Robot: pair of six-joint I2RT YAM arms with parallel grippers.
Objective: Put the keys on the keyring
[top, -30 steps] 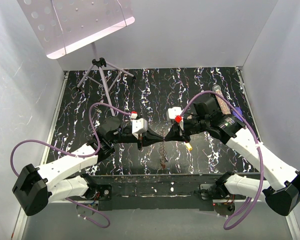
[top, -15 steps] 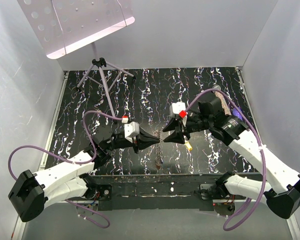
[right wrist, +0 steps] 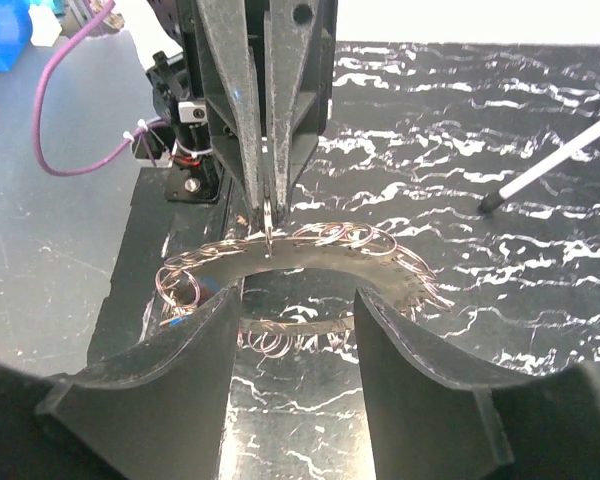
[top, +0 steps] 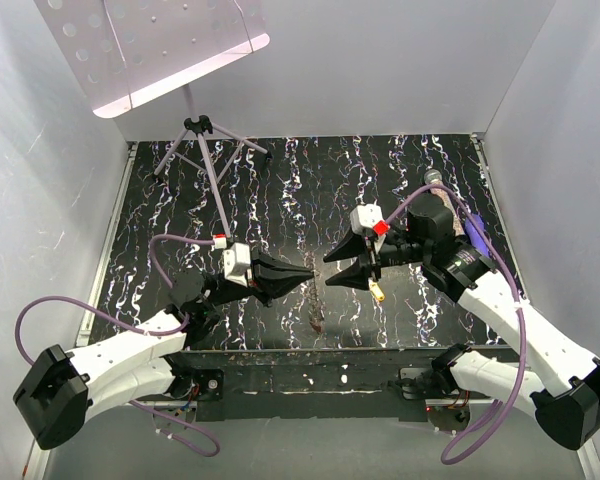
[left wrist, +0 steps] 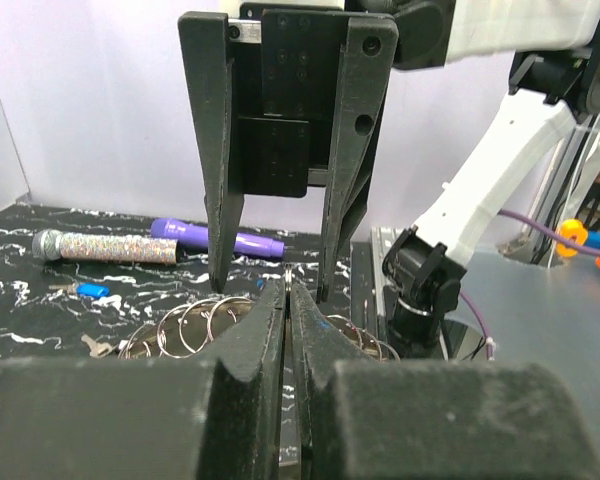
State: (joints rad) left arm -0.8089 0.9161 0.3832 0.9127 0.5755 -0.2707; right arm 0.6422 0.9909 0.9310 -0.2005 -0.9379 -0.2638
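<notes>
My left gripper (top: pixel 308 273) is shut on a small wire keyring (right wrist: pixel 268 213) that sticks out edge-on from its fingertips (left wrist: pixel 276 300). Facing it a short way off, my right gripper (top: pixel 327 272) stands open and empty, its jaws to either side of the left tips. Below them a curved metal strip strung with several more rings (right wrist: pixel 332 250) hangs from the left gripper over the black marbled table, a small heap (top: pixel 317 320) in the top view. A yellow-headed key (top: pixel 377 292) lies under the right gripper. A blue-headed key (left wrist: pixel 92 291) and a plain silver key (left wrist: pixel 98 345) lie farther off.
A glittery tube (left wrist: pixel 105 246) and a purple marker (left wrist: pixel 215 236) lie at the table's right side. A music stand on a tripod (top: pixel 202 130) stands at the back left. White walls close in the table (top: pixel 310 180) on three sides.
The right gripper has opened and risen a little. The left arm has risen a little too, still shut. The string of rings that hung between them now hangs from the left gripper alone.
</notes>
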